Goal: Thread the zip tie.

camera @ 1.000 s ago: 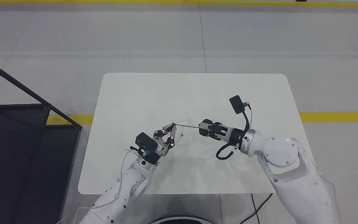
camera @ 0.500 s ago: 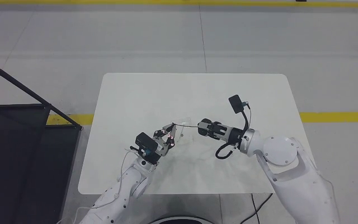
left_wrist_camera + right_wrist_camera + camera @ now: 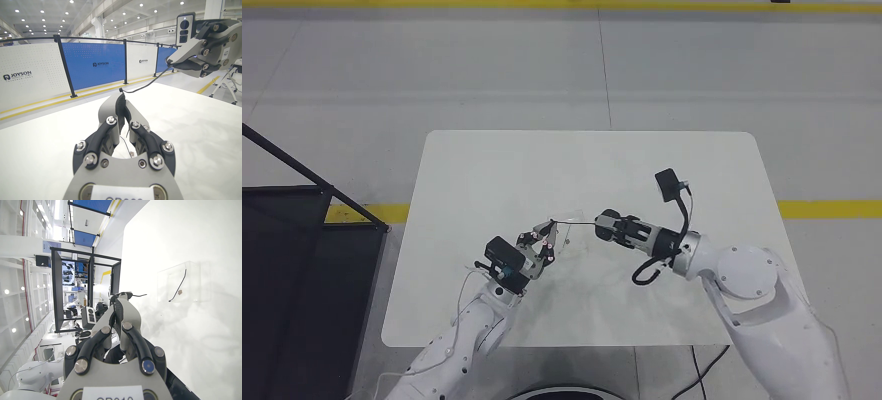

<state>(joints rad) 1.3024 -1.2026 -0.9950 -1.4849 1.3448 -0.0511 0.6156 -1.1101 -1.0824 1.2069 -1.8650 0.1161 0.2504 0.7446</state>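
A thin black zip tie (image 3: 145, 86) stretches in the air between my two grippers above the white table (image 3: 492, 180). My left gripper (image 3: 122, 95) is shut on the tie's head end, and a short thin tail hangs below its fingers. My right gripper (image 3: 170, 63) is shut on the other end of the strap, slightly higher than the left one. In the top view the tie (image 3: 575, 223) runs almost level from the left gripper (image 3: 550, 232) to the right gripper (image 3: 599, 224), near the table's middle. The right wrist view looks along its shut gripper (image 3: 117, 298) toward the left one.
A clear box-like thing (image 3: 178, 283) sits on the table below the tie, between the grippers, with a black curved strip and a small brown bit in it. Black-framed fencing and panels stand off the table's left side (image 3: 282, 230).
The right arm has shifted very slightly, its gripper edging toward the left one and a touch farther back. The left arm has kept still. Both stay shut on the tie.
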